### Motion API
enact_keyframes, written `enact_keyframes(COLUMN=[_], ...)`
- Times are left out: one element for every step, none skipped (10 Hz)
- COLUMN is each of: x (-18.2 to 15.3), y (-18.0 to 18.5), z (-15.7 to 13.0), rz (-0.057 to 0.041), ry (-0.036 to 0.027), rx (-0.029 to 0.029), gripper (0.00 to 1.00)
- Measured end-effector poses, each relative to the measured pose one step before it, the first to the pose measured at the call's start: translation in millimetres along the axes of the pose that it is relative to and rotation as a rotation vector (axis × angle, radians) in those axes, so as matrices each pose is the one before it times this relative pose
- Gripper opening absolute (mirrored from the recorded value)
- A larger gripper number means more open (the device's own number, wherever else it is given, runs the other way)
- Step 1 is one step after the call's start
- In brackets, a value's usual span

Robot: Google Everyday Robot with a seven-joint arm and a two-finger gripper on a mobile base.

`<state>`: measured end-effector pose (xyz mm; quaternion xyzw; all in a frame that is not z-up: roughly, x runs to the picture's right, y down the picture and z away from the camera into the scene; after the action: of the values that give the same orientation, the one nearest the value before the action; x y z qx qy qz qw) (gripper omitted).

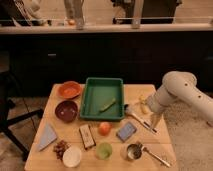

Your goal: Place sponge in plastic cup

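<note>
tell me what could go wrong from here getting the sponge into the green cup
1. The hand hangs by the right edge of the table. The long utensil lies between it and the sponge, so reaching in might knock it.
2. The sponge looks about as wide as the plastic cup, so it may catch on the rim or tip the cup toward the metal cup beside it.

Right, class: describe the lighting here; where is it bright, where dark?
Camera view: warm light falls on the table, so the sponge and green cup show plainly; the cabinets behind are dark; the gripper hangs at the table's right edge.
</note>
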<state>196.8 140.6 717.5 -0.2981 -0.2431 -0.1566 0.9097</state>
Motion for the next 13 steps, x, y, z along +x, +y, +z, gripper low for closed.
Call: enact_keyframes(x=[-6.29,-7.53,-4.6,-4.8,1.23,0.63,-0.6,-0.62,0.44,0.48,-1.23,-5.69,-3.53], y=[0.18,-0.81,0.42,0.05,1.87,1.27,-0.64,-1.2,0.04,1.21,0.65,-7.09,-4.89], z=[8.34,10.35,7.4,5.18,-0.16,-0.48,0.34,0.3,-0.16,0.18,4.72,14.86,11.26], rz=[-0.02732,-0.02879,-0.01762,-0.01671,0.00277,0.00212,-0.00205,-0.002,0.0015,0.00123,-0.00735,-0.01801,-0.01449], ry=[-0.0082,-0.00723,-0.00134,0.00125,0.00129,0.00027,-0.00013,-0.0001,0.0001,-0.00189,-0.0059,-0.01566,-0.01425], rx=[-0.03118,-0.03843,-0.0284,-0.02228,-0.00261,-0.00063,-0.00155,0.00053,0.00268,-0.00001,-0.00535,-0.00229,-0.00326], gripper=[0.8,0.8,0.8,0.8,0.8,0.8,0.8,0.8,0.8,0.8,0.8,0.8,0.8])
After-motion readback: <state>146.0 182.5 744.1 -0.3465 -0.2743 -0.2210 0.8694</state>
